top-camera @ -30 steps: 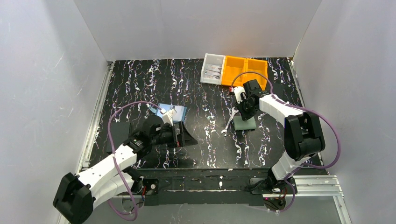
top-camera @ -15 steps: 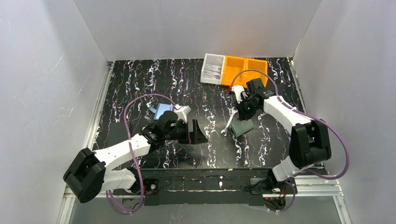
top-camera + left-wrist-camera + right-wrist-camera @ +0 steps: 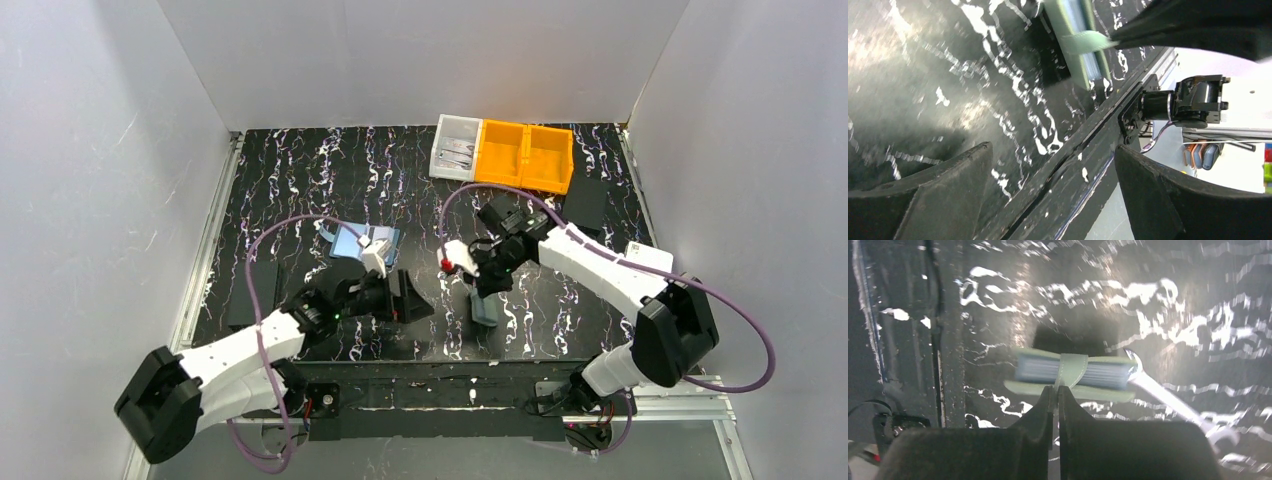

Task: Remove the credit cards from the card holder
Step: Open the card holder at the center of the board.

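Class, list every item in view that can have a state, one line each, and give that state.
card holder, folded closed, tab pinched
credit cards, stacked inside the card holder
right end effector, shut on the card holder's tab
left end effector, open, holding nothing
wrench, lying flat beside the card holder

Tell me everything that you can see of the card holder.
The card holder is a small sage-green soft wallet, folded shut around a grey-blue stack of cards. Its tab wraps over the open edge, and the right gripper is shut on that tab. A wrench lies at one end.
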